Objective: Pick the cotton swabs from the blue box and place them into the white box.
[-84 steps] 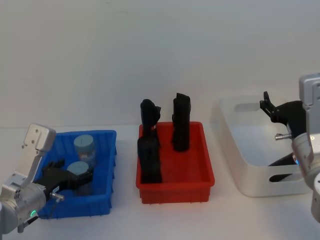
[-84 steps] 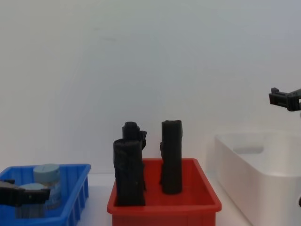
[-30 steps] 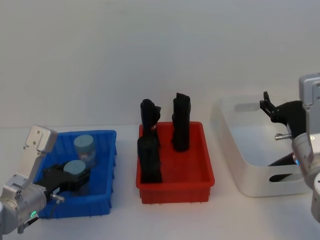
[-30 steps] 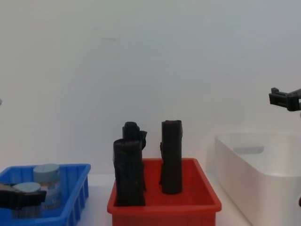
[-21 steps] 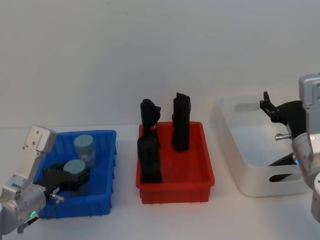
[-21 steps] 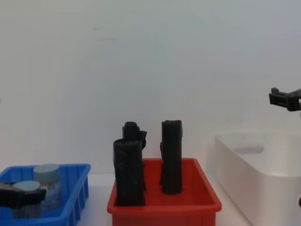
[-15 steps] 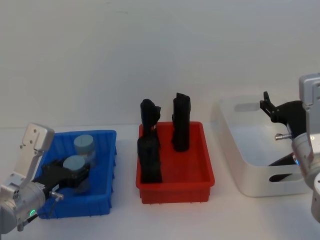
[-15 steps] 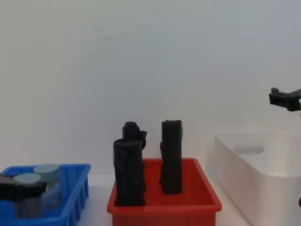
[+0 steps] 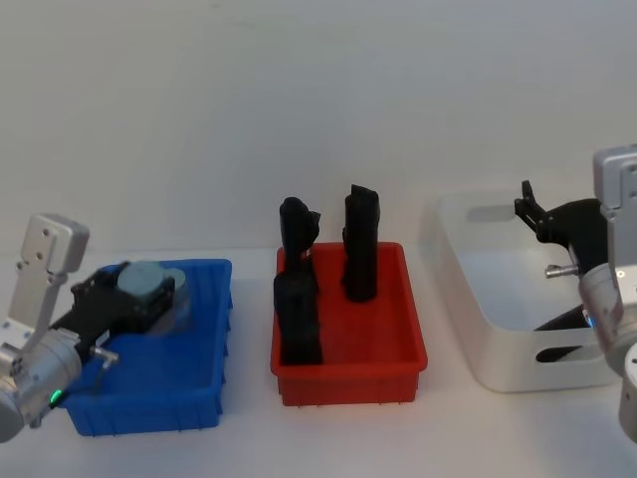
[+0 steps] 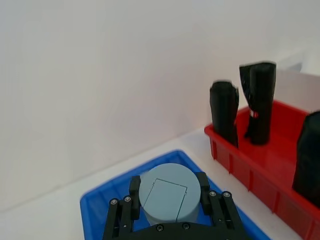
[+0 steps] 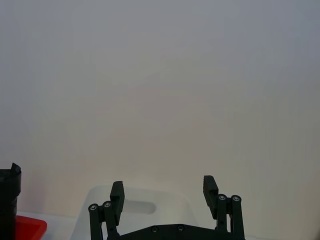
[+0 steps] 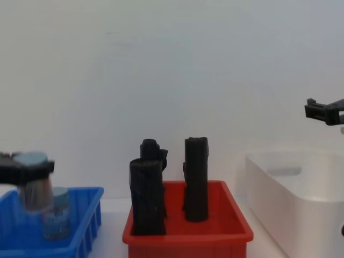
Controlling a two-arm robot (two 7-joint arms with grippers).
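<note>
Grey-blue in its lid, one jar of cotton swabs (image 9: 146, 284) is clamped between the fingers of the left gripper (image 10: 168, 195) and is held in the air above the blue box (image 9: 149, 416). A second jar (image 12: 56, 212) is seen standing upright inside that box. Over the white box (image 9: 503, 373), the right gripper (image 11: 164, 197) is held with its fingers spread and empty

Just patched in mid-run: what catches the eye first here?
The left gripper holds a cotton swab jar in its fingers above the blue box on the left, where a second jar stands. In the middle, three tall black rolls stand in a red bin; the right gripper hangs open over the white box at right.
</note>
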